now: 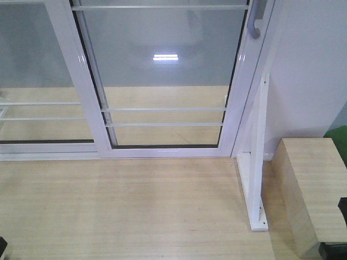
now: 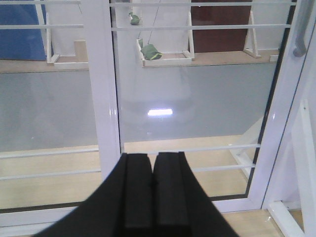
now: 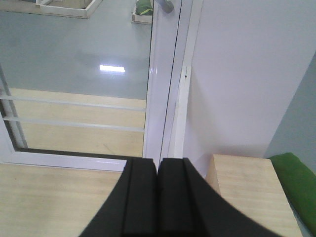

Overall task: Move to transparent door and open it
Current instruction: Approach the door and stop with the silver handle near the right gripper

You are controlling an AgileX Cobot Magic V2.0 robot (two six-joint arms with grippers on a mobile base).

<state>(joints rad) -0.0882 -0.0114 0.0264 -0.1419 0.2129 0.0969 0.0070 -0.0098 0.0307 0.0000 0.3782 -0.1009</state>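
The transparent door [image 1: 162, 65] fills the upper middle of the front view, a glass panel in a white frame with thin horizontal bars. Its curved grey handle [image 1: 256, 19] hangs on the right stile, seen too in the left wrist view as the handle [image 2: 302, 29] and in the right wrist view as the handle [image 3: 165, 5]. The door [image 2: 197, 98] stands against the right jamb. My left gripper [image 2: 153, 160] is shut and empty, short of the glass. Facing the door stile [image 3: 160, 98], my right gripper [image 3: 158, 165] is shut and empty as well.
A second barred glass panel [image 1: 32, 65] without a handle sits to the left. A white angled brace [image 1: 257, 162] with a floor plate stands right of the door. A light wooden box [image 1: 314, 189] and a white wall [image 1: 309, 70] are at the right.
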